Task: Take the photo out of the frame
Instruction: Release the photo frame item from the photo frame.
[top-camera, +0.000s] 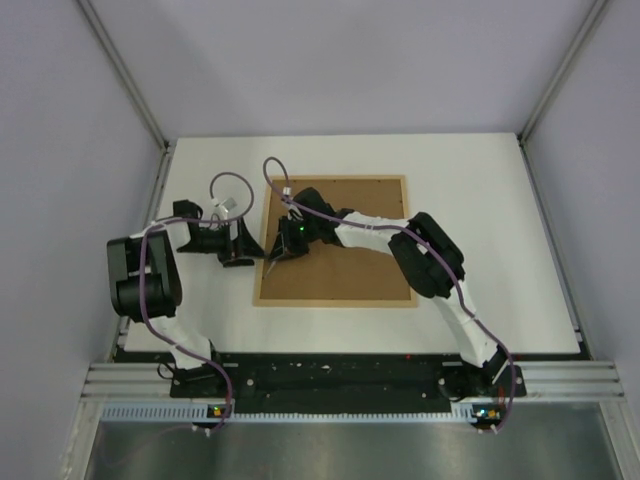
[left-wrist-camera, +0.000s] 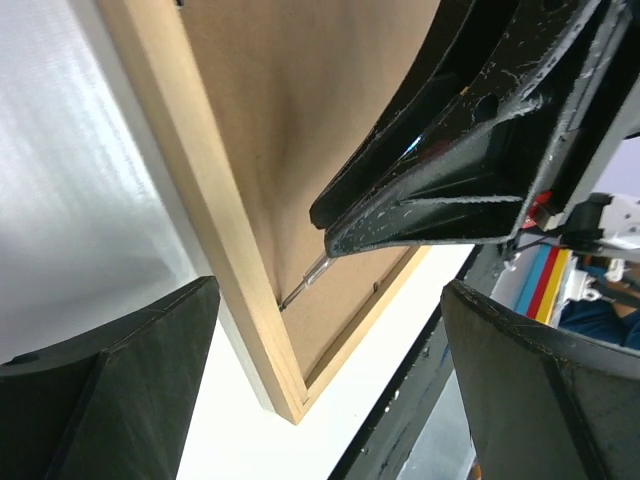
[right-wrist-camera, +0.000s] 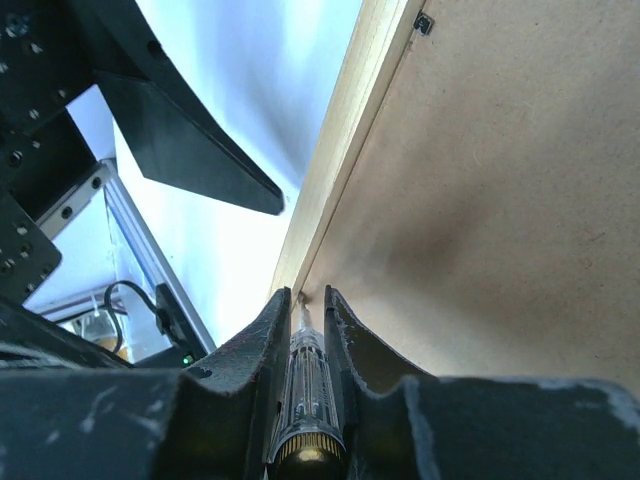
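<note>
The frame (top-camera: 340, 301) lies flat on the white table (top-camera: 490, 260), near its middle, back side up. Its brown backing board (top-camera: 345, 275) fills the wooden border, so the photo cannot be seen in any view.

The right gripper (top-camera: 286, 244) reaches over the left part of the backing board, and from above its black body hides all but the thin shaft of whatever it carries. The right wrist view settles it: the two fingers (right-wrist-camera: 345, 345) are clamped on a clear-handled screwdriver (right-wrist-camera: 305, 395). The handle's brass end is towards the camera and the thin tip is down in the seam where the backing board meets the inner edge of the frame. Whether the tip actually goes under the board is too small to tell. A small dark clip (right-wrist-camera: 425, 22) sits on that same edge, near the top of the view.

The left gripper (top-camera: 243, 250) is just beside the left edge of the frame with its jaws wide apart – in its own wrist view the fingers (left-wrist-camera: 120, 390) stand at the two lower corners with nothing between them but a corner of the frame and the table. The right gripper crosses the upper right of that view and covers much of the backing board there.
</note>
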